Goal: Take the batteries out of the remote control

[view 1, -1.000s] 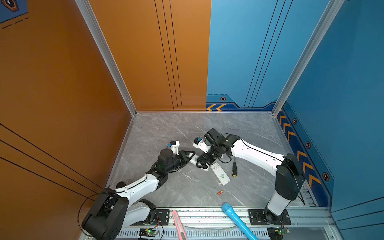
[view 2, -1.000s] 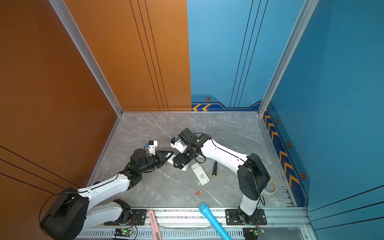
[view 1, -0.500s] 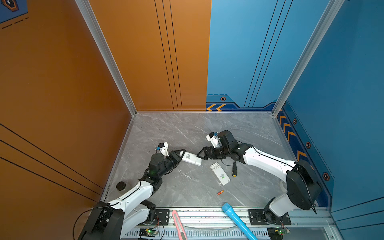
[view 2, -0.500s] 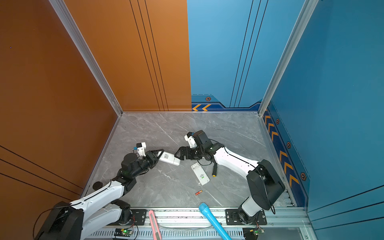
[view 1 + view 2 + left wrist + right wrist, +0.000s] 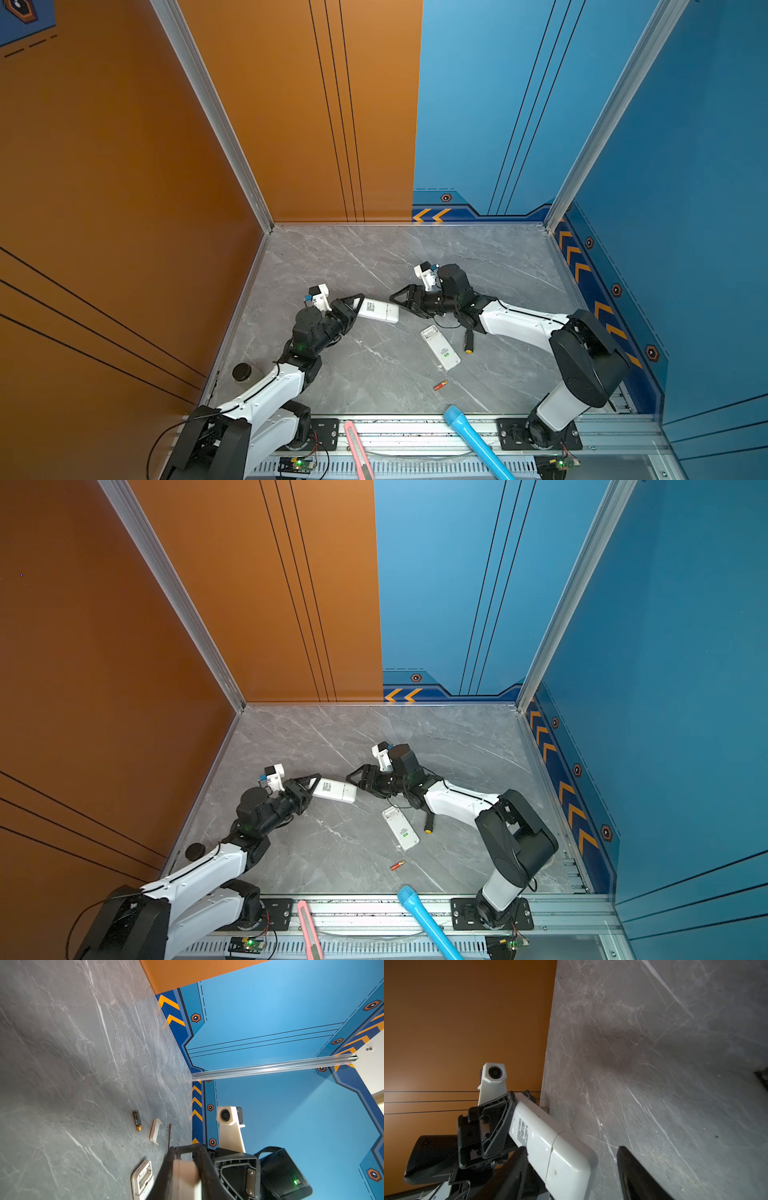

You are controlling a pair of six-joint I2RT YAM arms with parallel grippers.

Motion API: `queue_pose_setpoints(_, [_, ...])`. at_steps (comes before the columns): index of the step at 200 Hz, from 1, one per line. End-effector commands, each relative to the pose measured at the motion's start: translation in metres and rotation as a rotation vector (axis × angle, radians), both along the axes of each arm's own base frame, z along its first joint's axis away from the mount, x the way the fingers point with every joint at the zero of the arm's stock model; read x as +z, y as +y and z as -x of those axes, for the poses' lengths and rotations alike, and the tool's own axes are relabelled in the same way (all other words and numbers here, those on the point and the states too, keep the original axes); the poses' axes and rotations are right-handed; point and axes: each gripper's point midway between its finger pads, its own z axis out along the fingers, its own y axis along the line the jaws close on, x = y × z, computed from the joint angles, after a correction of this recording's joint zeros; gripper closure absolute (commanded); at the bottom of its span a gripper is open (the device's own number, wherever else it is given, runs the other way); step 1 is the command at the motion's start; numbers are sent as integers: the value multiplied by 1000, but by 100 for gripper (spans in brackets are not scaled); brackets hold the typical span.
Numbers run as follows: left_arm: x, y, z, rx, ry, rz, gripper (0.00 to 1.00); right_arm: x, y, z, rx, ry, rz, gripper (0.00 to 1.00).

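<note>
One black battery [image 5: 137, 1120], left wrist view only

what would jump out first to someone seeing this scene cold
In the middle, the left gripper holds a white remote by one end, and the right gripper faces it with jaws open at the free end. Nearer the front lie a second remote and a red battery. A blue torch sticks out at the front edge.
</note>
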Motion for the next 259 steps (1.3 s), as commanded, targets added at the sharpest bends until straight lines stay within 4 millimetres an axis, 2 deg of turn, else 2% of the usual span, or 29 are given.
queue_pose_setpoints(1, [10, 7, 0, 31, -37, 33, 100, 3, 8, 5, 14, 5, -45, 33])
queue_pose_setpoints(71, [6, 11, -1, 46, -28, 29, 100, 2, 8, 10, 19, 10, -70, 39])
queue_pose_setpoints(75, [5, 12, -1, 48, -25, 29, 100, 3, 16, 20, 47, 10, -71, 39])
queue_pose_setpoints(119, [2, 16, -2, 67, -19, 29, 100, -2, 22, 31, 81, 32, -67, 42])
queue_pose_setpoints(160, [0, 17, -2, 67, -16, 25, 100, -3, 22, 30, 74, 29, -64, 46])
queue_pose_setpoints(209, [-1, 17, -1, 66, -14, 26, 100, -9, 21, 30, 74, 45, -53, 57])
queue_pose_setpoints(237, [-2, 16, 0, 58, -14, 23, 100, -12, 19, 28, 68, 54, -47, 67])
queue_pose_setpoints(259, [-4, 19, 0, 71, -5, 28, 100, -15, 14, 29, 63, 62, -42, 68])
